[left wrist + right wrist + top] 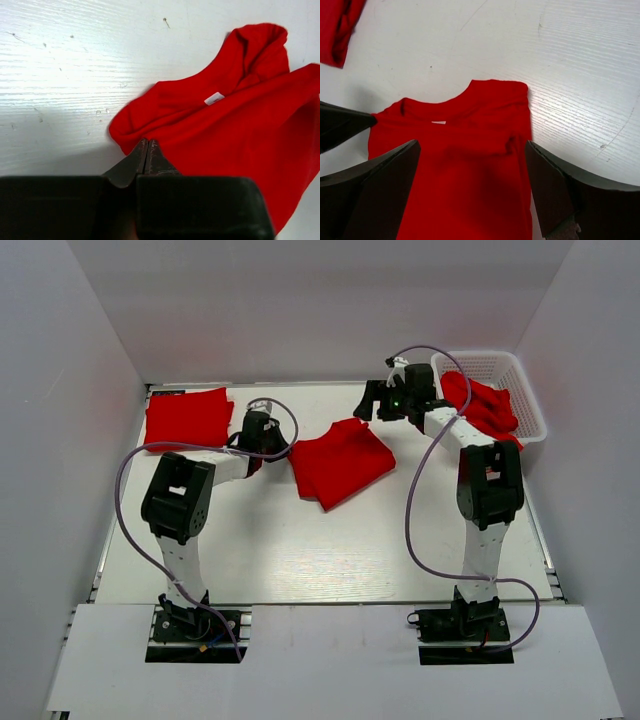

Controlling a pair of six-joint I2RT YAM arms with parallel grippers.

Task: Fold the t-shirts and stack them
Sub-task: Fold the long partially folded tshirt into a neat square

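One red t-shirt [340,462] lies folded in the middle of the table; its collar and white tag [214,98] show. My left gripper [280,448] is at its left edge. The left gripper's tips [146,142] are together on the cloth's rim, and no cloth shows between them. My right gripper [372,405] hangs over the shirt's far right corner. The right gripper [471,145] is wide open above the shirt [465,170], with nothing held. Another t-shirt [188,417] lies folded at the far left. More red t-shirts [485,405] are heaped in the basket.
A white lattice basket [525,390] stands at the far right corner, beside the right arm. White walls close in the table on three sides. Purple cables loop off both arms. The folded shirt's edge [337,30] shows at the right wrist view's upper left.
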